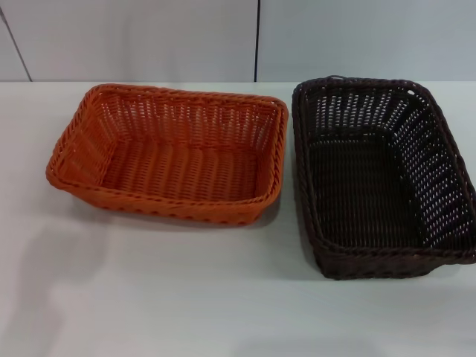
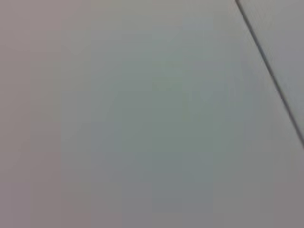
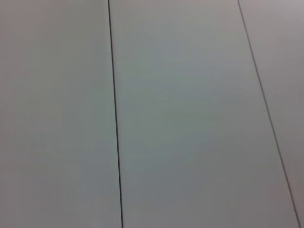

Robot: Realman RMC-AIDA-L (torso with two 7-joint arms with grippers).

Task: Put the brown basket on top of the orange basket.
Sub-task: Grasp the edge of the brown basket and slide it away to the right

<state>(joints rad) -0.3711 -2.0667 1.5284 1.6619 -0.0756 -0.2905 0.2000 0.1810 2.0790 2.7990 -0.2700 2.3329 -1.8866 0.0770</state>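
Observation:
The orange basket (image 1: pixel 169 152) stands on the white table at the left of the head view, empty, its long side across the view. The brown basket (image 1: pixel 379 175) stands right beside it on the right, empty, turned so its long side runs away from me. A narrow gap of table separates their rims. Neither gripper shows in any view. Both wrist views show only a plain grey panelled surface with thin dark seams.
The white table (image 1: pixel 186 297) runs across the head view, with bare surface in front of both baskets. A pale wall with a dark vertical seam (image 1: pixel 257 41) rises behind the table's far edge.

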